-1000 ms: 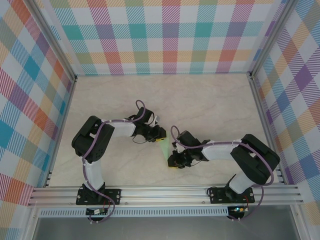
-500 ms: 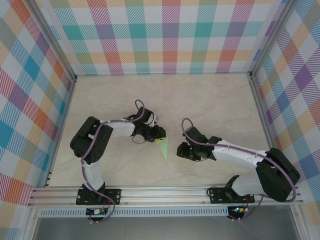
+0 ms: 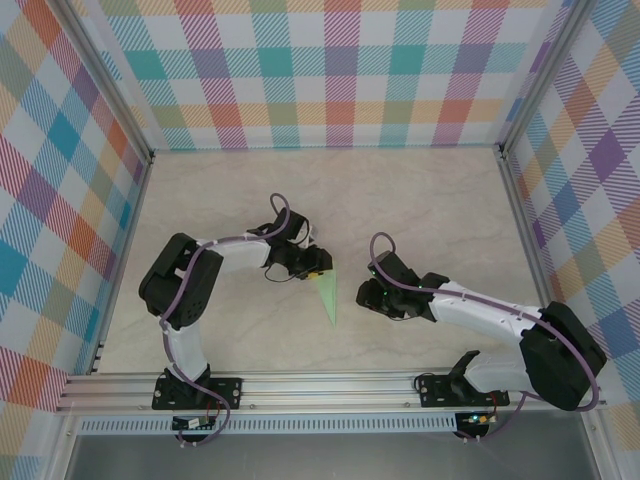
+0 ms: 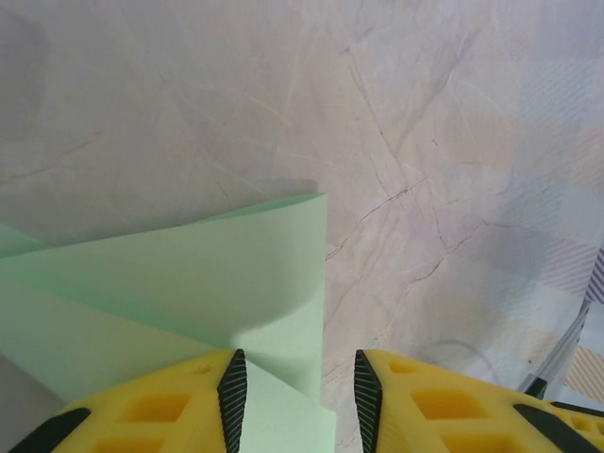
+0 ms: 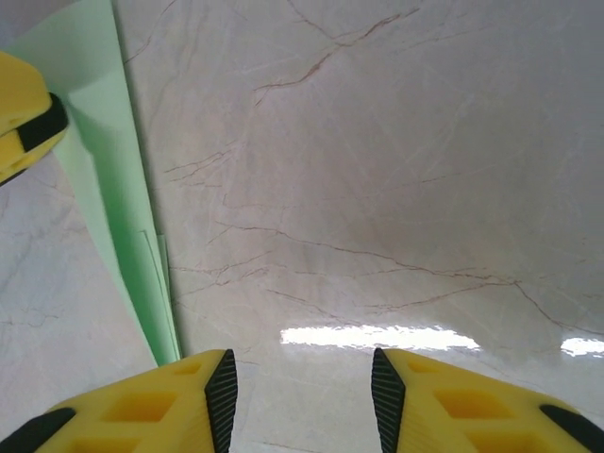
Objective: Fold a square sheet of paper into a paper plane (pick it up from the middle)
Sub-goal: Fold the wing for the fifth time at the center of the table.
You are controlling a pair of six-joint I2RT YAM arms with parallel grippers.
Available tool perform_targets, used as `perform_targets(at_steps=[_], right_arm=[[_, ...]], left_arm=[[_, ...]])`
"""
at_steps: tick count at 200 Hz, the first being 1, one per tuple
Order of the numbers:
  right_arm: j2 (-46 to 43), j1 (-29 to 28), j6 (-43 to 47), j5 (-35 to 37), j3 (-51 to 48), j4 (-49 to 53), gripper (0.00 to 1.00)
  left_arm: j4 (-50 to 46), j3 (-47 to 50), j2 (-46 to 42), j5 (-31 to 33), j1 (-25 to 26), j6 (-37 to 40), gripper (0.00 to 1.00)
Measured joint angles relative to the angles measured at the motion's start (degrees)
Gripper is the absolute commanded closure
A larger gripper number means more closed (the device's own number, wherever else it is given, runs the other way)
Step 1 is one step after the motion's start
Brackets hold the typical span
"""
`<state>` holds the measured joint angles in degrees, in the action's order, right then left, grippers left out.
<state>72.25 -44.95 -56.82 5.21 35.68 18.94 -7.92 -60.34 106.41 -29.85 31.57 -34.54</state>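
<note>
Left tool [image 4: 297, 401]: released, jaws well apart. A flap of the paper plane [image 4: 189, 283] runs into the gap, just beside the finger [image 4: 151, 415] at 7 o'clock of the wrist view. The jaws are not clamped on it.
Right tool [image 5: 304, 396]: released, jaws wide, with bare tabletop [image 5: 396, 189] between them. It holds nothing.
Hidden, top view: the plane's broad end at 12 o'clock is tucked under the left tool. The centre crease and wings are too small to make out.
Hidden, left wrist view: the paper is cut off at the 9 and 6 o'clock frame edges. Cannot tell whether the flap touches the finger pad or only stands close.
Hidden, right wrist view: the plane's tip meets the edge of the finger [image 5: 142, 406] at 7 o'clock, and whether it runs on beneath is unclear. The broad end is cut off at 11 o'clock, where a yellow finger [image 5: 19, 104] of the left tool crosses it.
Plane, place: on the tabletop near its centre, a slim pale green wedge with its point toward 6 o'clock.
Tools to plane: the left tool is over the 12 o'clock end. The right tool is at 3 o'clock of the plane, near but apart.
Paper layers: the upper flap is lifted and curved, with a shadow under it on the lower layer.
</note>
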Motion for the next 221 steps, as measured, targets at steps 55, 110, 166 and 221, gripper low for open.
perform_targets(at_steps=[55, 110, 166, 221], right_arm=[[0.0, 0.4, -2.4, 1.2, -2.6, 0.0, 0.52], [0.5, 2.7, -1.5, -3.1, -3.6, -5.9, 0.57], [7.0, 3.7, 2.3, -15.8, -2.9, -17.2, 0.69], [13.7, 3.5, 3.3, -25.5, 1.8, -24.6, 0.81]], left_arm=[[-7.2, -2.7, -4.4, 5.6, 0.8, 1.2, 0.56], [-11.9, -3.6, -6.2, 10.7, 2.5, 1.4, 0.53], [-13.2, -1.7, -10.2, 13.8, 3.7, 0.7, 0.52], [-14.4, 0.3, -12.6, 18.5, 3.7, -1.4, 0.55]])
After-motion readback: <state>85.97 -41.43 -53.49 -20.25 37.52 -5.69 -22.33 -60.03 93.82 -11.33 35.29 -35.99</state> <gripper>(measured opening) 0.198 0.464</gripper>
